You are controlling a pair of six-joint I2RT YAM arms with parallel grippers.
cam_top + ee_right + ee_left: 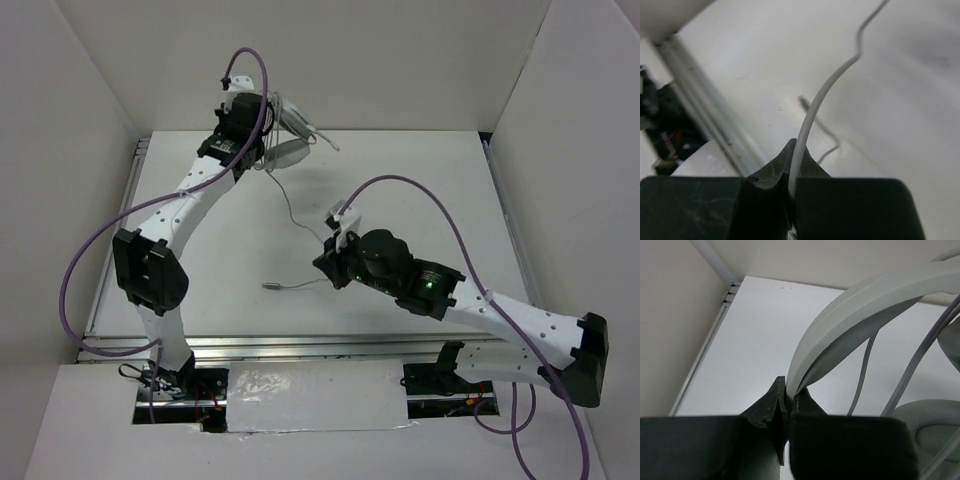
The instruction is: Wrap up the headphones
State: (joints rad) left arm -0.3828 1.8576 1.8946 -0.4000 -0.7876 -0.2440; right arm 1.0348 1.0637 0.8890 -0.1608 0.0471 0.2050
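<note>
Currently, near the desk's point(420, 180) far edge, left of centre, the left gripper point(788, 390) is clamped on the headband point(865, 300) of the headphones point(285, 152), holding them above the surface. Around the desk's middle, the right gripper point(792, 167) pinches the thin cable point(815, 105). The plug point(270, 286) lies flat toward the near edge.

A white table point(400, 150) is boxed by plain white walls point(70, 120) on its left, far and right sides, with a metal rail point(330, 346) along its near edge and a crinkled white sheet point(315, 398) just outside that edge.
</note>
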